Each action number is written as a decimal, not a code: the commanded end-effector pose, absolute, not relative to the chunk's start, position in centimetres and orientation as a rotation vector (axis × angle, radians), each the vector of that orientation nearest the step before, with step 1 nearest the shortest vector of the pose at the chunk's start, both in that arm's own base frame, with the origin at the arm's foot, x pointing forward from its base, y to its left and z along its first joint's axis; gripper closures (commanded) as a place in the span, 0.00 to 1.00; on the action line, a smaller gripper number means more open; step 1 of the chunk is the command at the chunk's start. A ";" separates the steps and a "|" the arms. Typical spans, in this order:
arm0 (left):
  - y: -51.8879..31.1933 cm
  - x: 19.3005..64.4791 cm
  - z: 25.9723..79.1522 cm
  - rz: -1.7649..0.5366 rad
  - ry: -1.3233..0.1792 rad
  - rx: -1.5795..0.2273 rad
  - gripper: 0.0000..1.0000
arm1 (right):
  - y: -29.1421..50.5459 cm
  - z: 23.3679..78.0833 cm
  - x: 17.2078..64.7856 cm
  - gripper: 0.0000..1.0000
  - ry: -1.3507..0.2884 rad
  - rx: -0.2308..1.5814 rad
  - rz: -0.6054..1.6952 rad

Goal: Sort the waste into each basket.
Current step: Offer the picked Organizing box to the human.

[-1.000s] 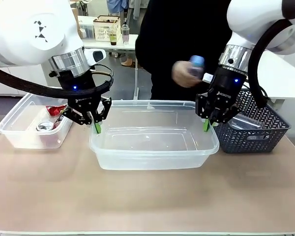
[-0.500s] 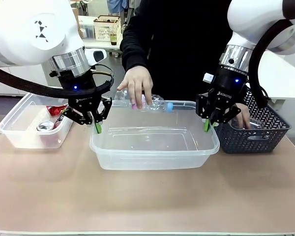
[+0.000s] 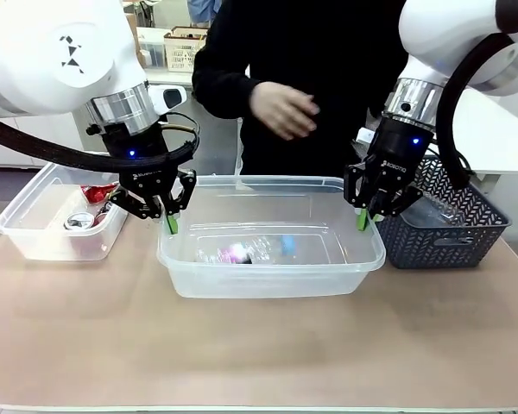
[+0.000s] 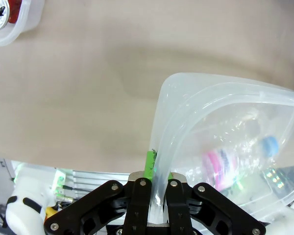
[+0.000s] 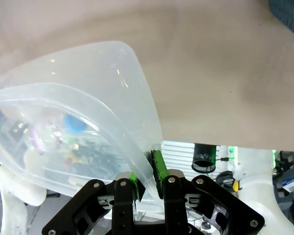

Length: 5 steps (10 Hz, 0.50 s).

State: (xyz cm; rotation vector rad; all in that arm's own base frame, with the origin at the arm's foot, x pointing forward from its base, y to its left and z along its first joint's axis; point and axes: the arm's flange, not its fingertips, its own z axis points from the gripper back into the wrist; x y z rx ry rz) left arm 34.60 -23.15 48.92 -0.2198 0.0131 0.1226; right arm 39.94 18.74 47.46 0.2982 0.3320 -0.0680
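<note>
So both are clamped down on the big clear tub (image 3: 268, 285) in the middle of the worktop (image 3: 259, 354). The left gripper (image 3: 171, 222) is pinched on its left rim and the right gripper (image 3: 363, 220) on the right rim, with the thin wall squeezed between the green pads. One clear bottle (image 3: 242, 253) with a pink label and blue cap lies on its side in the bottom. The smaller clear tub (image 3: 34, 237) off to the left holds the cans (image 3: 79, 222). The person's hand (image 3: 281, 110) hovers above the far edge, and the grey lattice basket (image 3: 453, 246) is on the right.

Handling-wise, I'd guess that tub is light but floppy. The wrist views show the rim bowing where it's pinched, so an uneven pull would probably twist it. The rim lip is the only sensible place to grab, as the walls are smooth and slick. The bottle looks empty, so it's featherweight, crushable and prone to rolling; I'd take it around the middle at the label.
</note>
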 end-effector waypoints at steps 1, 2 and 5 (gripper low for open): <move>-23.0 34.6 49.3 0.162 0.001 -0.229 1.00 | 18.6 47.5 39.8 1.00 0.332 0.300 -0.062; -23.0 34.6 49.3 0.162 0.001 -0.229 1.00 | 18.6 47.5 39.8 1.00 0.332 0.300 -0.062; -23.0 34.6 49.3 0.162 0.001 -0.229 1.00 | 18.6 47.5 39.8 1.00 0.332 0.300 -0.062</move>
